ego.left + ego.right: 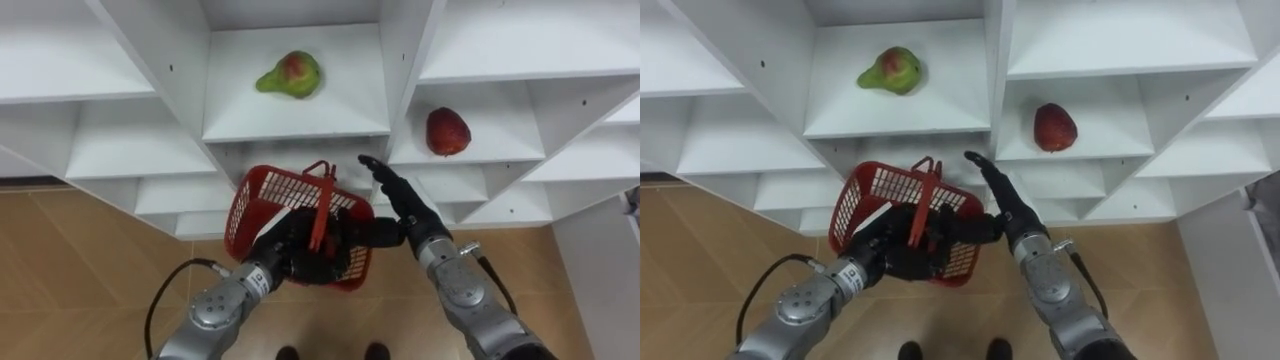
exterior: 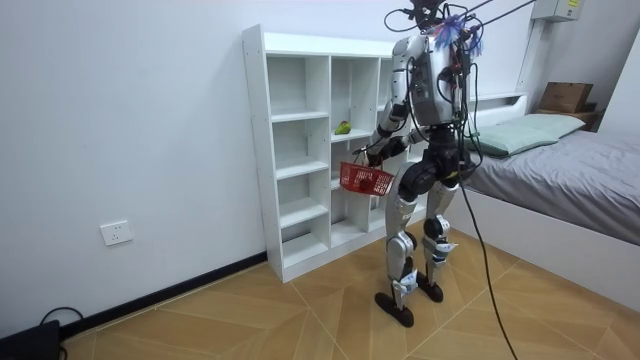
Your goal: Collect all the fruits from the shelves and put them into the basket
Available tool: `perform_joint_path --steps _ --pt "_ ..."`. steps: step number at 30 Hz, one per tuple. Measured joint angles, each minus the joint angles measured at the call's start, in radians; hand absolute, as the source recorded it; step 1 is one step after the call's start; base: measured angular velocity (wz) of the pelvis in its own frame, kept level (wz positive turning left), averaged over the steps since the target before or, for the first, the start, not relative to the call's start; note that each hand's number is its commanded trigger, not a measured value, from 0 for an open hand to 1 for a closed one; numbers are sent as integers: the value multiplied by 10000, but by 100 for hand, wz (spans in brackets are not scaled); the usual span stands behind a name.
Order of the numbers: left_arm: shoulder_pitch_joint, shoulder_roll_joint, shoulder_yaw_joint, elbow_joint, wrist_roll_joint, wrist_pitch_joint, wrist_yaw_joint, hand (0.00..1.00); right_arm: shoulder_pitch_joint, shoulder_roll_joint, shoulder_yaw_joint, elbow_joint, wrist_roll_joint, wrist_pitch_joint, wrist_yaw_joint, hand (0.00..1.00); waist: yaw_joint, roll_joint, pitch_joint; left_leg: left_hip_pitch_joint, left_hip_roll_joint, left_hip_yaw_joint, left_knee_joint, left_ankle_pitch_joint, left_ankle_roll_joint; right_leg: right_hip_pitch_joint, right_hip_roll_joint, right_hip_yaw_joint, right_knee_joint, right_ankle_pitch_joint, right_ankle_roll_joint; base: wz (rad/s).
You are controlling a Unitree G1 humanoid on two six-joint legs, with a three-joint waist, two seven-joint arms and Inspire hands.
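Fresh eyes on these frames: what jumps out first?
The red basket stands out against the white closet, its handle gripped in the left hand. Above it a green-red pear lies in the centre compartment and a red apple in the compartment to its right. The right hand is stretched toward the shelves beside the basket, fingers straight.
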Motion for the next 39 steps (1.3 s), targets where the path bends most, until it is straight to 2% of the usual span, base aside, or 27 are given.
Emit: perform_joint_path --steps 5,15,19,24,30,34,39 --pt "0 125 -9 -258 0 0 92 100 -103 11 0 -13 8 -92 -1 0 -25 -16 9 -69 19 -26 -16 1 -2 0 13 0 -146 50 3 0" --pt "0 169 15 -404 -1 0 300 100 -219 184 -1 -6 13 -98 10 0 -35 -32 20 -73 13 -33 -70 1 -1 36 37 -3 -252 57 12 0" --pt "1 202 16 -404 -2 0 305 100 -212 221 0 -8 12 -73 30 0 -4 -92 58 -17 9 -15 -155 1 -2 37 63 6 -264 57 12 0" --pt "52 266 3 -403 -2 0 383 100 -51 230 21 -64 49 -58 56 0 27 -102 64 179 2 -3 -235 1 -2 225 69 -3 -324 59 19 0" --pt "133 356 2 -407 14 -2 297 100 75 142 2 -239 44 9 548 0 40 -91 59 387 -7 -35 -305 1 -2 491 82 7 -476 73 40 1" --pt "313 593 31 -548 13 -14 100 100 136 24 25 -411 -104 51 849 0 46 -50 33 432 -3 -46 -310 1 -2 541 85 1 -481 74 41 0" --pt "532 493 204 -548 6 -31 -21 100 729 -186 20 -1286 -336 116 1213 0 145 -43 27 630 -9 -50 -352 1 -2 723 92 25 -488 71 44 0"
